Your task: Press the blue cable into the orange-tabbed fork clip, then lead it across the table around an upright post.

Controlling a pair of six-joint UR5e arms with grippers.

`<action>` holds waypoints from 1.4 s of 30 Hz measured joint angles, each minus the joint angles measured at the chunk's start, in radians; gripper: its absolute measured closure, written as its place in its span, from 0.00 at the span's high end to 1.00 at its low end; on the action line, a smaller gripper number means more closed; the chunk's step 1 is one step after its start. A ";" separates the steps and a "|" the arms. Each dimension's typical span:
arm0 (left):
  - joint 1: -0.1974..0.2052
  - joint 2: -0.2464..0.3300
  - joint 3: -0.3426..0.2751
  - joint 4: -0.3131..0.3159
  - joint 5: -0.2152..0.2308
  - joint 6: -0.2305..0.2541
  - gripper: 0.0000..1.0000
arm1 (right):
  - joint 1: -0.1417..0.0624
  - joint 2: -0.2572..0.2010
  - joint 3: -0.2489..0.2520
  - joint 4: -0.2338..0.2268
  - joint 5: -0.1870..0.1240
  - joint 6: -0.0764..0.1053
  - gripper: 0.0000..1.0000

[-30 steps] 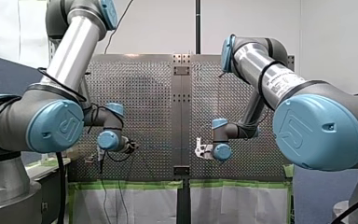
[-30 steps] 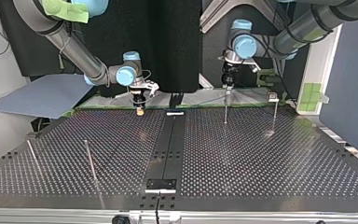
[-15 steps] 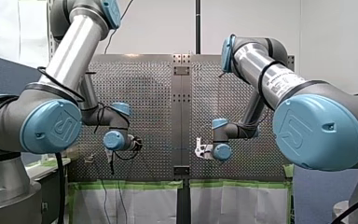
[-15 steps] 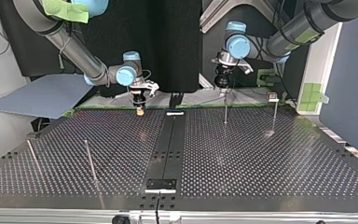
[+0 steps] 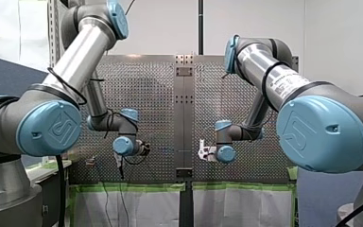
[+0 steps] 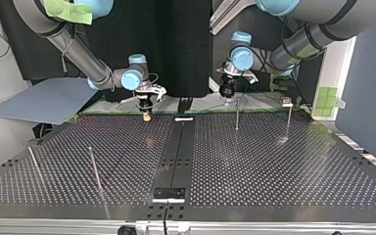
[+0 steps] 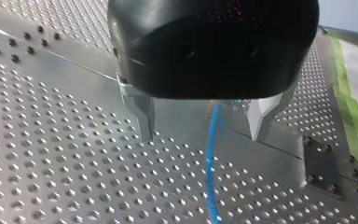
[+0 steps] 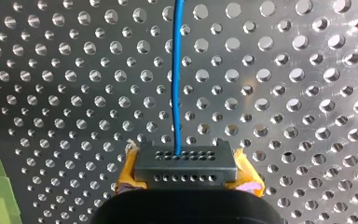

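Note:
The blue cable (image 8: 175,79) runs over the perforated table and ends between the pressed-together tips of my right gripper (image 8: 186,163), which has yellow pads and is shut on it. In the top view my right gripper (image 6: 147,113) hangs low at the table's far edge, left of the centre strip. My left gripper (image 7: 203,122) hovers above the table with its metal fingers (image 7: 144,116) wide apart. The cable (image 7: 210,163) passes between them without touching either. In the top view my left gripper (image 6: 228,90) is just left of an upright post (image 6: 237,115). A small clip (image 6: 286,102) sits at the far right.
A second post (image 6: 289,120) stands under the clip at the top view's right. Two leaning posts (image 6: 94,169) (image 6: 34,164) stand at the near left. A dark centre strip (image 6: 176,152) divides the table, and green tape lines its far edge.
My left gripper has moved toward the top view's left, away from the post, and turned at the wrist. My right arm has stayed where it was.

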 joint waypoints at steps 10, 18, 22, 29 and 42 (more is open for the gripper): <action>-0.003 -0.041 0.030 -0.002 -0.014 0.001 1.00 | 0.000 0.000 0.000 -0.001 0.000 0.000 0.00; -0.011 -0.057 0.082 -0.009 -0.027 0.004 1.00 | 0.002 0.000 0.000 0.000 -0.003 0.000 0.00; -0.015 -0.081 0.104 -0.014 -0.030 0.005 1.00 | 0.002 0.000 0.000 -0.001 -0.003 0.000 0.00; -0.017 -0.092 0.123 -0.019 -0.044 0.007 1.00 | 0.002 0.000 0.000 -0.001 -0.004 0.000 0.00; -0.015 -0.092 0.128 -0.018 -0.041 0.035 0.70 | 0.000 0.000 0.000 -0.001 -0.006 0.000 0.00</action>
